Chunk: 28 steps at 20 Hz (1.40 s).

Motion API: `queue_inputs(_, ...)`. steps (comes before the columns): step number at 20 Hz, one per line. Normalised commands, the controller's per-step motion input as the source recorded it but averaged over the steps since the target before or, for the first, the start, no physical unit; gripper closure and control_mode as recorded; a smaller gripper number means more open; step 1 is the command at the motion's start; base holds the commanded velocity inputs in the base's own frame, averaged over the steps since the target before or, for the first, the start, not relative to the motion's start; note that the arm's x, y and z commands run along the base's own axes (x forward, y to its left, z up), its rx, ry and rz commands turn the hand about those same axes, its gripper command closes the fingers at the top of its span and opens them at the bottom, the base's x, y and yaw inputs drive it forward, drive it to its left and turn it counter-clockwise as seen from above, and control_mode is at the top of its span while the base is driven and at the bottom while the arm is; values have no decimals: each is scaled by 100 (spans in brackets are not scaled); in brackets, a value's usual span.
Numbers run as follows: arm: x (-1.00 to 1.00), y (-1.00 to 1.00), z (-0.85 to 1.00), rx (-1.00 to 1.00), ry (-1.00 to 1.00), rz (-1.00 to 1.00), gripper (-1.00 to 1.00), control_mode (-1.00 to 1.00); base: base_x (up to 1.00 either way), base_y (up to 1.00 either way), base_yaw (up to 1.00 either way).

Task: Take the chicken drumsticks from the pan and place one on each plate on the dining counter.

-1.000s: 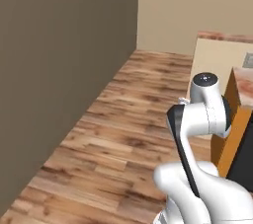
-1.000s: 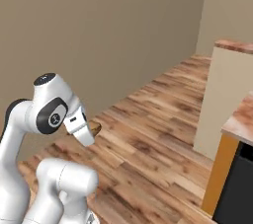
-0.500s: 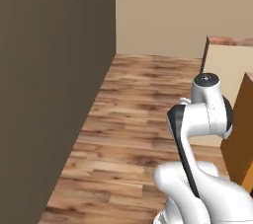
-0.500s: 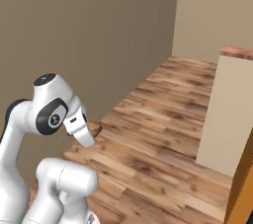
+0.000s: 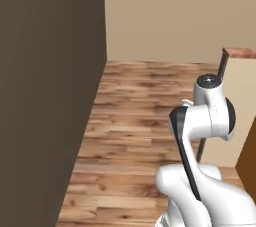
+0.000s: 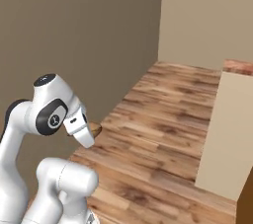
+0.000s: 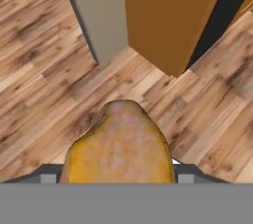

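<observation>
A golden-brown chicken drumstick (image 7: 120,146) sits clamped in the tool (image 6: 91,131), carried above the wood plank floor (image 5: 140,116) (its brown end pokes past the white hand). Ahead stand a beige panel (image 7: 96,11) and an orange cabinet side (image 7: 170,13).

drumstick (image 7: 120,146) in the hand view: lower end cut off at the bottom, so its full length can't be told. fingertips hidden behind it, contact with the meat not visible. right base view: drumstick (image 6: 95,129) shows as a small brown nub past the gripper (image 6: 84,134), rest hidden by the hand. marble-topped counter (image 5: 239,53) cut off by the right edge in the left base view, top surface mostly out of sight. orange panel (image 7: 173,16) cropped at the top.
</observation>
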Motion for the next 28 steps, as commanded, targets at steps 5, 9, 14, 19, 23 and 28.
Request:
queue_inputs(5,0,0,0,0,0,0,100,100,100,22,-30)
queue_inputs(9,0,0,0,0,0,0,100,100,100,29,-29)
queue_inputs(14,0,0,0,0,0,0,100,100,100,34,-29)
queue_inputs(19,0,0,0,0,0,0,100,100,100,35,-30)
queue_inputs(23,0,0,0,0,0,0,100,100,100,44,-41)
queue_inputs(28,0,0,0,0,0,0,100,100,100,46,-44)
